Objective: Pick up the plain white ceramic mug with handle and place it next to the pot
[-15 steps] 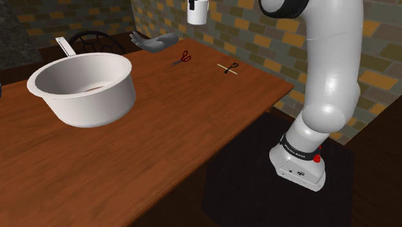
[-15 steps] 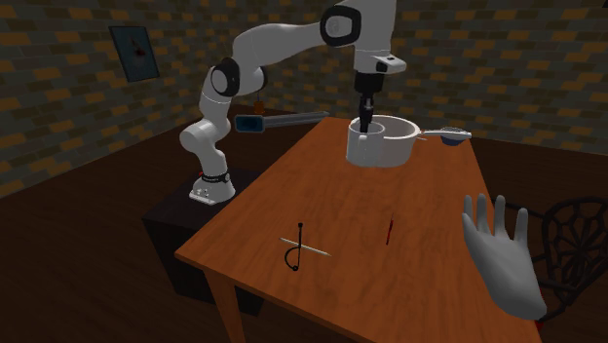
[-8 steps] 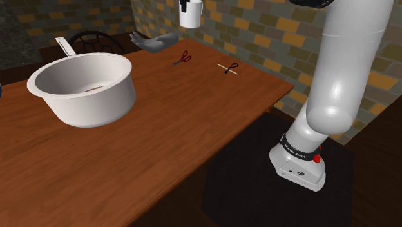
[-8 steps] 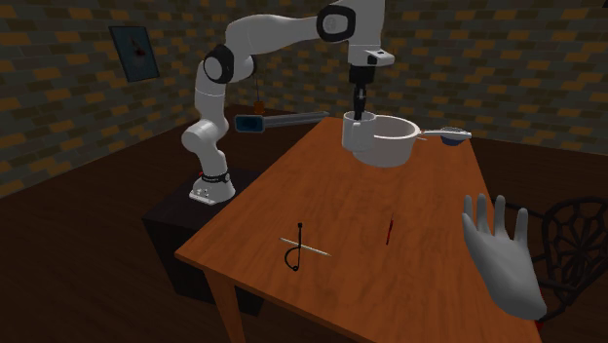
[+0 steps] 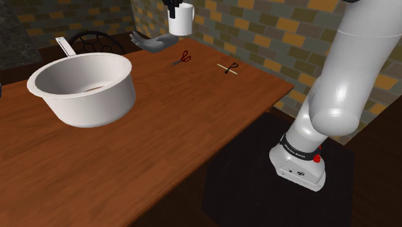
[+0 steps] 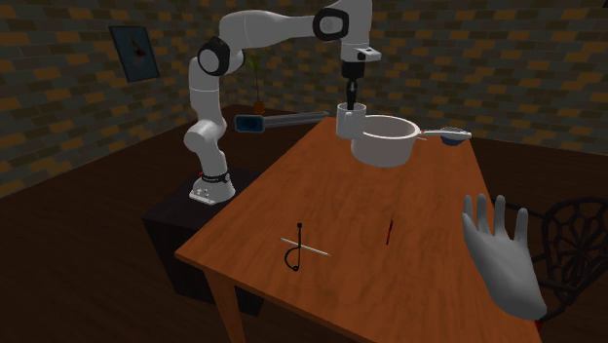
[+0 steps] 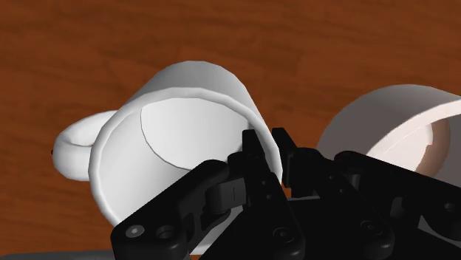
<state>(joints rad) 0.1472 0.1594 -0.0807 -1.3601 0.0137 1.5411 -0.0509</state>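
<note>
- Brick-patterned walls close in a dim room with a framed picture point(image 6: 133, 52) on one of them. My work surface is a reddish-brown wooden table point(image 5: 161, 129) with a visible grain.
- My gripper point(image 7: 267, 151) is clamped on the white mug point(image 7: 177, 148), with one black finger inside the rim and the other outside, pinching the thin wall.
- The loop handle point(image 7: 77, 148) sticks out on the side away from the fingers. I judge this rim grip was chosen to keep the handle free and let the mug hang upright.
- The mug hangs in the air, clear of the wood. In the second exterior view it sits just left of the pot point(image 6: 390, 153).
- The mug is a smooth, plain cylinder with a matte white finish, and I can't tell its material.
- The pot is wide, round and white, with a thin rim and a flat straight handle point(image 5: 62, 45).
- Red-handled scissors point(image 5: 181, 59), a grey glove-like hand point(image 5: 153, 42) and a small black loop on a pale stick point(image 5: 228, 68) lie well apart from the pot, so I don't expect them to interfere.
- My next move, as I judge it, is a straight descent so the base lands flat beside the pot before I open the fingers.
</note>
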